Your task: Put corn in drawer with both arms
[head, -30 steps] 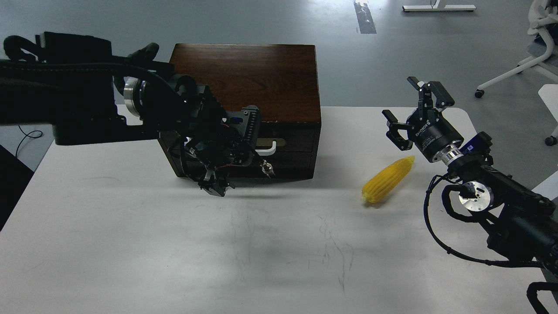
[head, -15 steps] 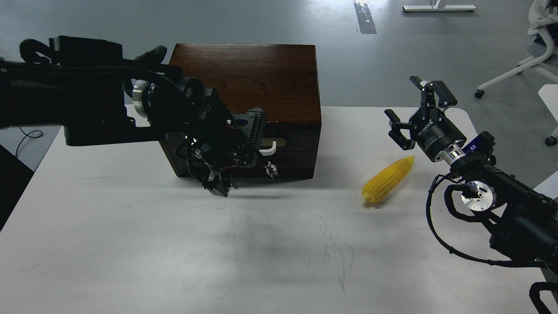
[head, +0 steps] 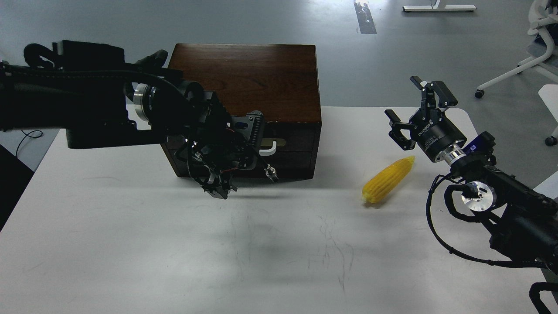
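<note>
The yellow corn point(head: 387, 174) lies on the white table point(head: 130, 244), right of the dark wooden box point(head: 248, 78), thin end pointing back right. The drawer point(head: 294, 141) in the box's front is shut; its white bar handle point(head: 268, 148) shows partly. My left gripper point(head: 235, 159) hangs in front of the box's left half, its prongs apart, with one ribbed finger point(head: 254, 127) just left of the handle and not around it. My right gripper point(head: 417, 111) is open and empty, raised just behind and right of the corn's thin end.
A small metal piece on my left gripper shows low against the box front. The table's right edge runs under my right arm. Office chair legs point(head: 518, 69) stand on the grey floor at the back right.
My left gripper has barely moved, its ribbed finger still beside the handle. My right gripper has barely moved. The corn has not moved.
</note>
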Robot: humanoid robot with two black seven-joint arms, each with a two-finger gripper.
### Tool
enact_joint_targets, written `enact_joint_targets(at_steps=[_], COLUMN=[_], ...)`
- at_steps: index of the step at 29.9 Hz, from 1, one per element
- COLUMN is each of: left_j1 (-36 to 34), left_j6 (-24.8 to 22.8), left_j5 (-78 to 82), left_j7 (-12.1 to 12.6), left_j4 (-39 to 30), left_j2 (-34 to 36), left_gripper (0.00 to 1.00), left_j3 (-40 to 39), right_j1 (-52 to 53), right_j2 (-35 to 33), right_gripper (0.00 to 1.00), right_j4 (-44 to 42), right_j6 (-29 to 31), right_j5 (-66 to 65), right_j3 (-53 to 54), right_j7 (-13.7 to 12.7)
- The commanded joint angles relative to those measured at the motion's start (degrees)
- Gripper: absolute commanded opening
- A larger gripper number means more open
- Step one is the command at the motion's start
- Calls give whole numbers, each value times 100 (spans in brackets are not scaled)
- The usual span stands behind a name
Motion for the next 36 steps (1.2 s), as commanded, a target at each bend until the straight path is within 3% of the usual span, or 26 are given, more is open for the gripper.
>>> enact_joint_targets(at_steps=[1,23,36], left_j1=[2,37,-24], left_j6=[-2,-2,-2], left_j5=[-1,-1,-1], left_j7=[-1,-1,-1], left_j4=[-9,-194,-747], left_j2=[5,14,145], left_gripper=[98,98,98], left_j3=[-1,-1,17], right_j1=[0,0,-9], right_j2=[0,0,0], right_gripper=[100,100,100], right_j4=[0,0,-9], right_j6=[0,0,0], right_j5=[0,0,0], right_j3=[0,9,0], right_j7=[0,0,0])
